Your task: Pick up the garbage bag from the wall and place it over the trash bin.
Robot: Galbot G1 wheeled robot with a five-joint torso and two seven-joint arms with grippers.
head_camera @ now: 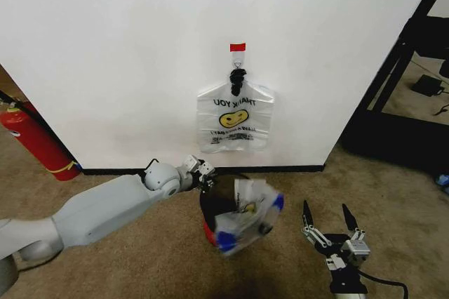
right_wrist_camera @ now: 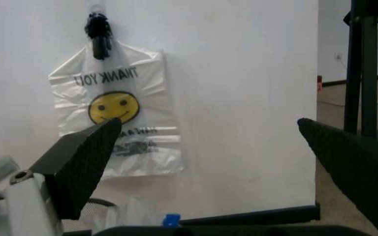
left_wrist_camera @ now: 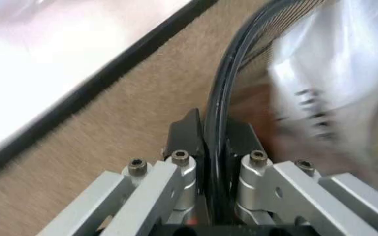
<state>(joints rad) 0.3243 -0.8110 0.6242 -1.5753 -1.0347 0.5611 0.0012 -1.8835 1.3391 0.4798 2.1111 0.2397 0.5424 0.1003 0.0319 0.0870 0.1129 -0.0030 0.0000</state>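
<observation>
Garbage bag [head_camera: 247, 225] with blue patches already draped over the trash bin [head_camera: 210, 204], bunched toward the bin's side away from the left gripper [head_camera: 205, 176]. Left gripper closed on the bin's black rim, wall side. Right gripper [head_camera: 330, 222] near the bin, spread wide, empty. Judged nearly done: bag still to be spread around the rim. Second smiley bag [head_camera: 235, 118] hanging on the wall [head_camera: 119, 53] above the bin.
</observation>
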